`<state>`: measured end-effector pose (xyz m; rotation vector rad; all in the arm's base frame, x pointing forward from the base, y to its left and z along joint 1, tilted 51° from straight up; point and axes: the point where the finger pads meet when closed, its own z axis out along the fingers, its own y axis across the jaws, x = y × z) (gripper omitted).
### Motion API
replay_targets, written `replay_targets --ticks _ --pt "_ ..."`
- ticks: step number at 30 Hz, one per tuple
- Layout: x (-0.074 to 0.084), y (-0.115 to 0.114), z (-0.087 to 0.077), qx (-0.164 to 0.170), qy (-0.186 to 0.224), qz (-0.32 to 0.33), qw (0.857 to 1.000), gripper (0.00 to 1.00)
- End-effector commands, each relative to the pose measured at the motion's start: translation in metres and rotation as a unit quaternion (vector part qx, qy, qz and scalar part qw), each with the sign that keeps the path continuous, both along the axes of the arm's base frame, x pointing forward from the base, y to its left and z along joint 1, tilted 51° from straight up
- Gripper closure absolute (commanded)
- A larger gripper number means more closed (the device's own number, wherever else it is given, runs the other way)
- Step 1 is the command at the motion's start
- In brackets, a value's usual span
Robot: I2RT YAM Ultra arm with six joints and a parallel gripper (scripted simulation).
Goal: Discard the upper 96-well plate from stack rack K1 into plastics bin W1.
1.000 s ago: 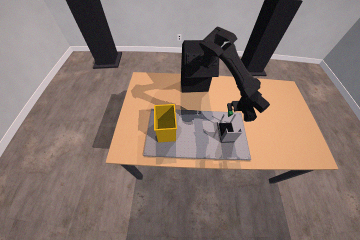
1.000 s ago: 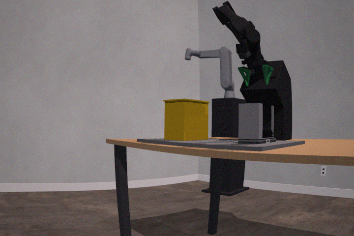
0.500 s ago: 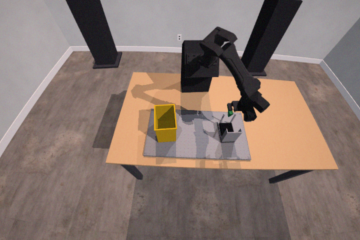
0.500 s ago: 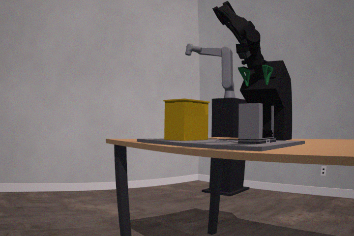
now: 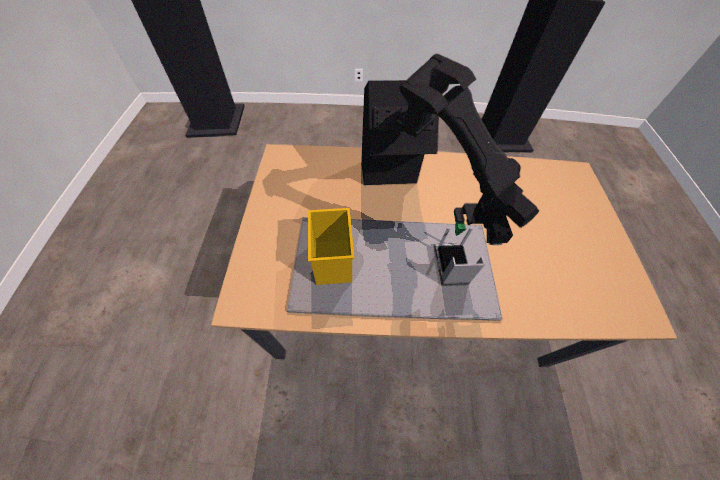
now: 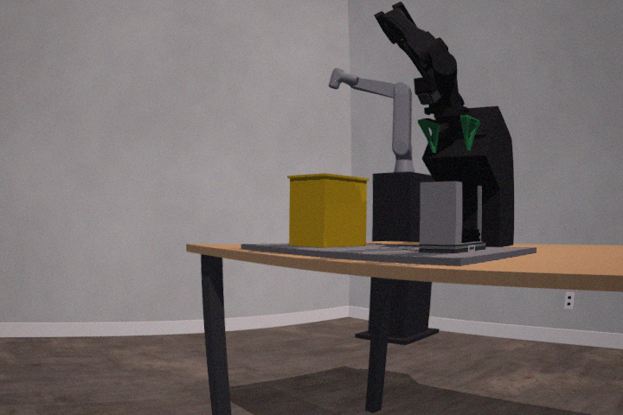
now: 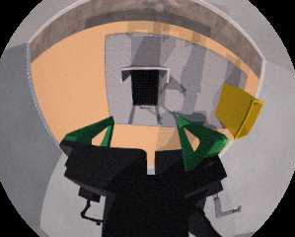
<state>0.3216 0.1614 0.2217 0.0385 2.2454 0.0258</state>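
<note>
Taking the grey stack rack K1 [image 5: 460, 271] as the landmark and working left to right across the tan bench [image 5: 570, 271]:

Well to the rack's left on the same grey perforated base mat [image 5: 389, 294] stands the yellow square-sided plastics bin W1 [image 5: 330, 246], upright, mouth open. What shows of its interior is bare yellow wall; the floor of the bin is in shadow, and no contents can be made out.

The rack itself is a grey open-topped holder. Its cavity reads dark from the top and wrist views. The upper 96-well plate is judged to sit inside it above the lower plate, but neither plate can be told apart in these pictures.

Just behind and above the rack hangs the black arm's pincer [image 6: 448, 134], its green fingers [image 6: 428, 134] spread fully apart with nothing between them, clear of the rack's top.

Handling judgement: a well plate of this kind is likely light, rigid moulded plastic, smooth-sided and apt to slip. Hold is best taken across its two opposite edges, squarely, lifting straight up so the lower plate is not dragged.
</note>
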Motion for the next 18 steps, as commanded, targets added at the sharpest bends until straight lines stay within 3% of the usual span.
replay_targets --ticks 1,18 --pt "0.005 0.001 -0.014 -0.008 0.008 0.003 1.0 0.0" --pt "0.024 0.0 -0.03 -0.008 0.008 0.003 1.0 0.0"
